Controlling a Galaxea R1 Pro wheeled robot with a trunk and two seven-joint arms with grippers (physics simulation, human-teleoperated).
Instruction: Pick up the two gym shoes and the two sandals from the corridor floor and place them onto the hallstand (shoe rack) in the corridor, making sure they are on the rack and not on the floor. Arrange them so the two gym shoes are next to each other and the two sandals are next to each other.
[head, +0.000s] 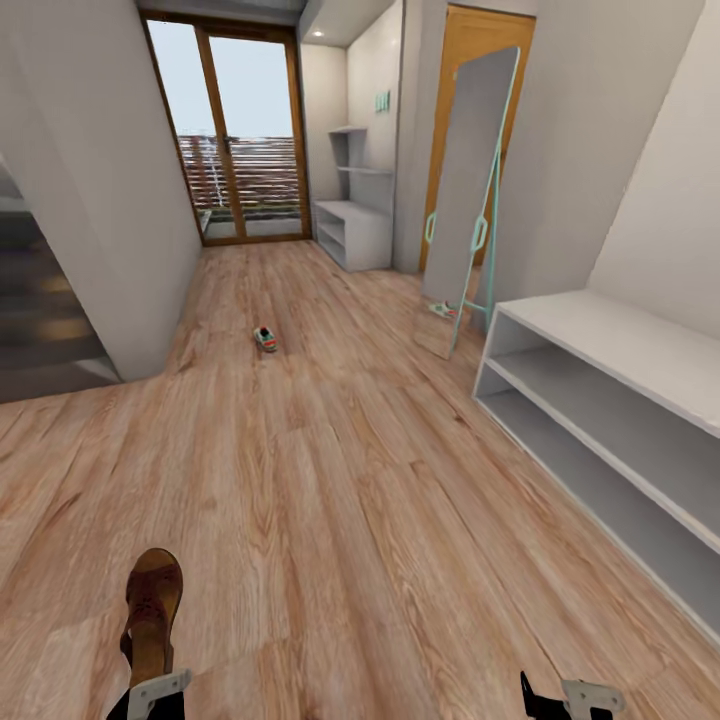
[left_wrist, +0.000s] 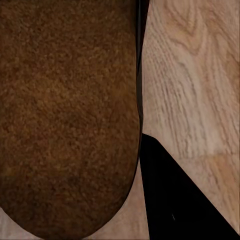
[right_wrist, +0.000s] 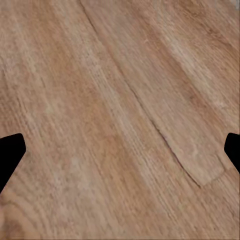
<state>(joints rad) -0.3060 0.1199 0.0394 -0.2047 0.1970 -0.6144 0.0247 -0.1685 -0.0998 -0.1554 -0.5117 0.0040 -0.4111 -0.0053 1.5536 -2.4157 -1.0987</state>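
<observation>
Sandal (head: 152, 612) in left gripper (head: 150, 700), 1 gym shoe (head: 265, 339) far along floor (head: 330, 500)

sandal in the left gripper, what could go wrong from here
1. The sandal sticks up well beyond the left gripper, held near one end, so it may swing or slip while driving.
2. The hallstand lies to the right; its lower shelves look tight.
3. One gym shoe sits far down the corridor floor.

Black fingers (right_wrist: 10, 152) on pale grey metal wrist brackets (head: 158, 690).
</observation>
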